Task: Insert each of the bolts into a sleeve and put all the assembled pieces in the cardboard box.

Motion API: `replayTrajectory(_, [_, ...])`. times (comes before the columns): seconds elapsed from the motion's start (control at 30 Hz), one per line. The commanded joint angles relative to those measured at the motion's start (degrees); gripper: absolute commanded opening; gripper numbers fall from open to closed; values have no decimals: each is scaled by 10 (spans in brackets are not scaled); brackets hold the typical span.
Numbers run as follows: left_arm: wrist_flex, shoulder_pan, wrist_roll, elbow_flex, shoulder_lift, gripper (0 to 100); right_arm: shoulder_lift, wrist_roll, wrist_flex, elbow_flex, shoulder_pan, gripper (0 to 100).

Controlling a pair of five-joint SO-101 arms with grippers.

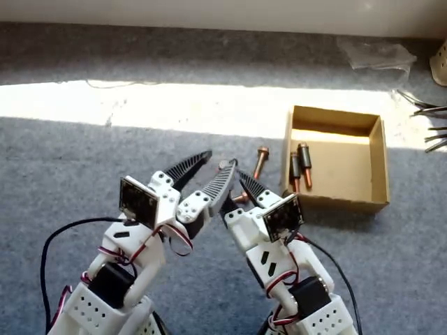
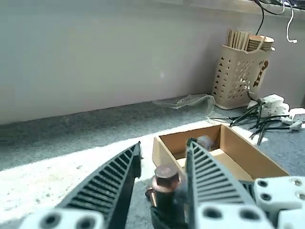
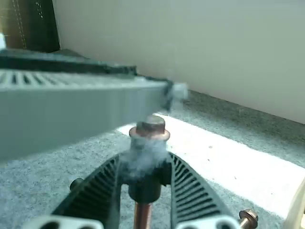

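My right gripper [image 1: 237, 184] [image 3: 145, 164] is shut on a copper bolt [image 3: 151, 129] that stands upright in a dark sleeve [image 3: 143, 187]. My left gripper [image 1: 220, 161] [image 2: 164, 145] is open. Its fingers straddle that bolt's head [image 2: 166, 176], and one finger [image 3: 71, 114] passes just beside the head. A loose bolt [image 1: 260, 161] [image 3: 248, 218] lies on the carpet between the grippers and the cardboard box [image 1: 377, 164] [image 2: 164, 145]. Two assembled pieces [image 1: 300, 167] lie inside the box by its near-left wall.
Grey carpet covers the floor, with a bright sunlit strip [image 1: 140, 105] across it. A crumpled plastic bag [image 1: 374, 52] [image 2: 186, 101], black cables [image 1: 429, 129] [image 2: 262, 117] and a beige basket of sticks [image 2: 240, 71] sit beyond the box, near the wall.
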Motion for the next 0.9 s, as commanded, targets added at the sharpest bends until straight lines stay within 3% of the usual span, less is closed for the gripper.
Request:
replayTrajectory(0.0, [0, -39, -1, -66, -8, 153, -7, -4, 0, 66, 9, 5])
replayTrajectory(0.23, [0, -45, -4, -73, -8, 146, -7, -4, 0, 67, 9, 5])
replayTrajectory(0.47, [1, -185, -4, -59, -8, 6, -7, -4, 0, 67, 12, 5])
replayTrajectory(0.57, [1, -226, -3, -31, -8, 10, -7, -4, 0, 66, 36, 5])
replayTrajectory(0.87, [0, -238, -5, 44, -8, 10, -7, 27, 0, 65, 84, 5])
